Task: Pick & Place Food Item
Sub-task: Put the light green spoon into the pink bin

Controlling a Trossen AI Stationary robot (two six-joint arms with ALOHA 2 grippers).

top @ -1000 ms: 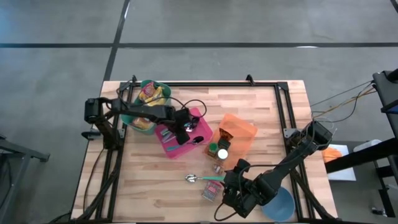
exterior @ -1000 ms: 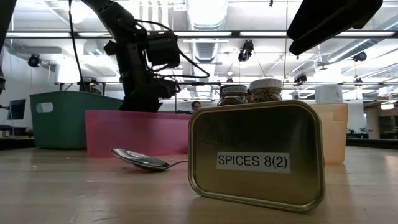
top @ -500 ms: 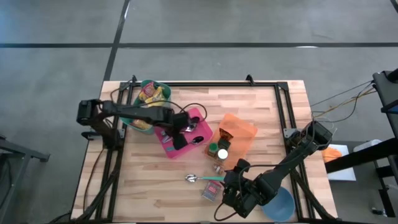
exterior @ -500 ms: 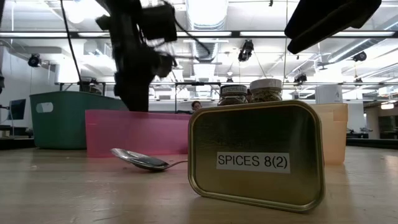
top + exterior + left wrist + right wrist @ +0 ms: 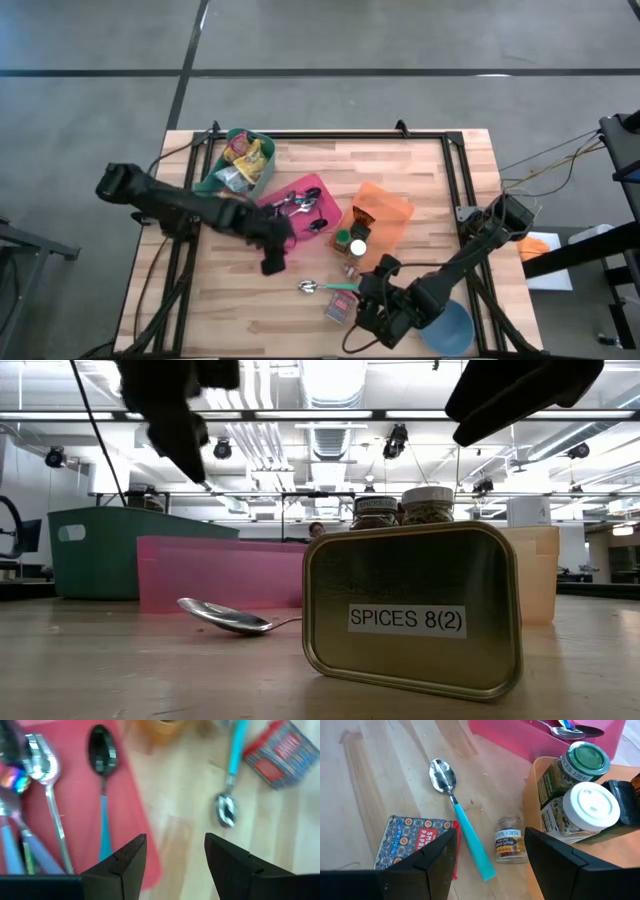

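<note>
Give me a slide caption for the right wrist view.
Right claw open above a paprika tin, teal-handled spoon and small saffron jar, beside the orange bin.

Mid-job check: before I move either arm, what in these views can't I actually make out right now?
- Green bin, high view: its packets are too small to identify.
- Orange bin, low view: the spice tin blocks most of it; only two jar tops show.
- Left gripper, high view: motion blur hides its fingers; the left wrist view shows them open and empty.
- Blue bowl, high view: the right arm covers part of it, contents unseen.
</note>
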